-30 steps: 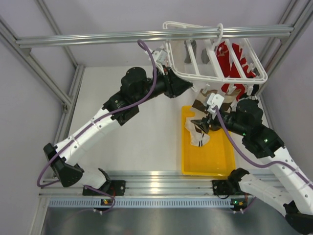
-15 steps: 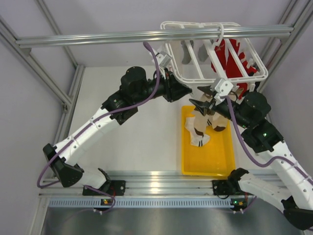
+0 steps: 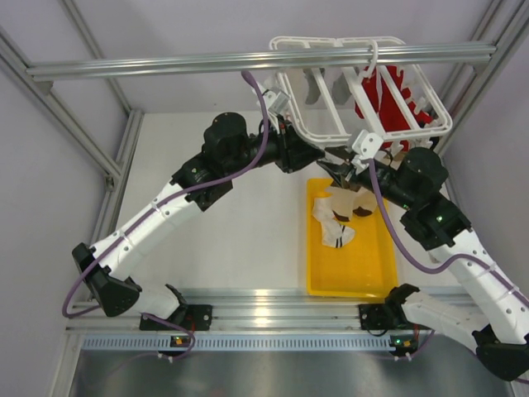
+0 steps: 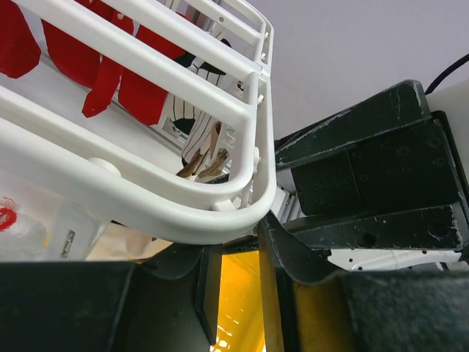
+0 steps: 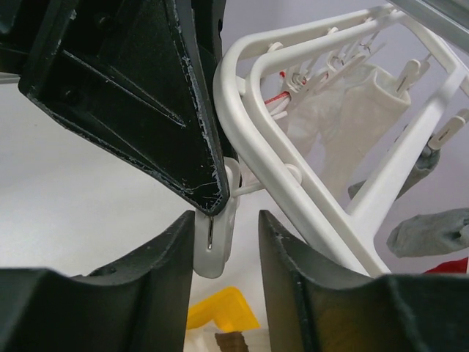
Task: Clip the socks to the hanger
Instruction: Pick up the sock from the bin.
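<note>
two arms (image 3: 165,207), left end effector (image 4: 234,246) clenched on white plastic hanger (image 4: 146,213) corner, right end effector (image 5: 223,220) parted around translucent clip (image 5: 214,246)

White hanger (image 3: 326,39) hangs from an aluminium crossbar (image 3: 165,64) over the far end of a yellow tray (image 3: 364,273). A red garment (image 3: 384,103) and other clothes block the way beneath it. The left gripper (image 3: 322,155) and right gripper (image 3: 337,168) crowd its near corner, with little room between them. A dangling clip (image 5: 215,242) sits between the right fingers, with a slim gap on one side. Socks (image 3: 335,227) fill the tray's far half. Its near half and the table (image 3: 240,240) to the left lie open.
</note>
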Motion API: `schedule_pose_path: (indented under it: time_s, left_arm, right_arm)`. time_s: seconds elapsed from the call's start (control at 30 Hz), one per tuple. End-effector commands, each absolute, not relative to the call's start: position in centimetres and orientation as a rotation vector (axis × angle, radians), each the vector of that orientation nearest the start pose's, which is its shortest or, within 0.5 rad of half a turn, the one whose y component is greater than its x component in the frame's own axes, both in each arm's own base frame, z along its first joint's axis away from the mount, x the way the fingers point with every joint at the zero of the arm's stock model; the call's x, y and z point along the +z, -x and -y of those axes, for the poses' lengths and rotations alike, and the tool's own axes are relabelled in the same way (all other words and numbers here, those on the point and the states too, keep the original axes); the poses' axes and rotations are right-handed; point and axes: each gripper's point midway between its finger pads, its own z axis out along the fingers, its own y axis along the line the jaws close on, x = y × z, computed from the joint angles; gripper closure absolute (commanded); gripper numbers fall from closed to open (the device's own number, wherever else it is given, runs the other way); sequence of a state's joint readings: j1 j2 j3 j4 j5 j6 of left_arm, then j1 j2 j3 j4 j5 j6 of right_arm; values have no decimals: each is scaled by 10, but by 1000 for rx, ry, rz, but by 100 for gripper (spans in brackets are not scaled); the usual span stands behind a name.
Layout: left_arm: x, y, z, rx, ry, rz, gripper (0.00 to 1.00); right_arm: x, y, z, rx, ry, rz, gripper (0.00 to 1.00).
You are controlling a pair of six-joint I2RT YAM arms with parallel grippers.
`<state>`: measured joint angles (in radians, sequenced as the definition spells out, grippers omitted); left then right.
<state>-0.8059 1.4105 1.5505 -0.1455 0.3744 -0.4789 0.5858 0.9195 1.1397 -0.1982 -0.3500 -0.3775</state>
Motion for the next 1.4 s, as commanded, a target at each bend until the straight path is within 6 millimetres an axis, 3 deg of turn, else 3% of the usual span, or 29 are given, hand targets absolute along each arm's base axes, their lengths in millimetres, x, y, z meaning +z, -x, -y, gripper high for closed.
schedule_pose_path:
  time_s: [0.0, 0.13, 0.17, 0.47, 0.77, 0.8, 0.93, 0.97, 1.0, 1.1, 1.13, 1.23, 1.37]
  left_arm:
    - [453, -234, 372, -1327, -612, -1568, 100]
    - [453, -239, 372, -1319, -579, -1579, 87]
    - [453, -239, 371, -1316, -573, -1581, 79]
    - [457, -252, 372, -1325, -450, -1603, 55]
    - [455, -261, 375, -1301, -421, -1609, 57]
    - [456, -262, 374, -1296, -421, -1605, 61]
    - [453, -264, 374, -1283, -426, -1606, 94]
    - [454, -264, 374, -1284, -428, -1602, 100]
    - [455, -263, 374, -1283, -426, -1601, 100]
    - [454, -263, 375, -1280, -446, -1596, 100]
    - [454, -263, 374, -1275, -450, -1592, 100]
    - [452, -266, 372, -1247, -451, -1593, 100]
    - [451, -268, 371, -1230, -453, -1590, 100]
  right_arm:
    - [431, -249, -218, 409, 945, -1153, 66]
    - [433, -248, -217, 407, 936, -1148, 100]
    - [433, -248, -216, 406, 930, -1148, 100]
    - [433, -247, -217, 433, 900, -1157, 100]
    - [432, -246, -218, 448, 891, -1155, 100]
    - [432, -246, -218, 450, 892, -1157, 100]
    - [428, -246, -218, 448, 903, -1169, 100]
    - [428, -245, -217, 448, 905, -1172, 98]
    - [429, -245, -216, 445, 901, -1177, 83]
    - [419, -244, -212, 439, 895, -1214, 57]
    - [418, -242, -210, 437, 892, -1219, 44]
    - [398, -238, -205, 446, 891, -1291, 33]
    - [363, -222, -199, 456, 980, -1392, 29]
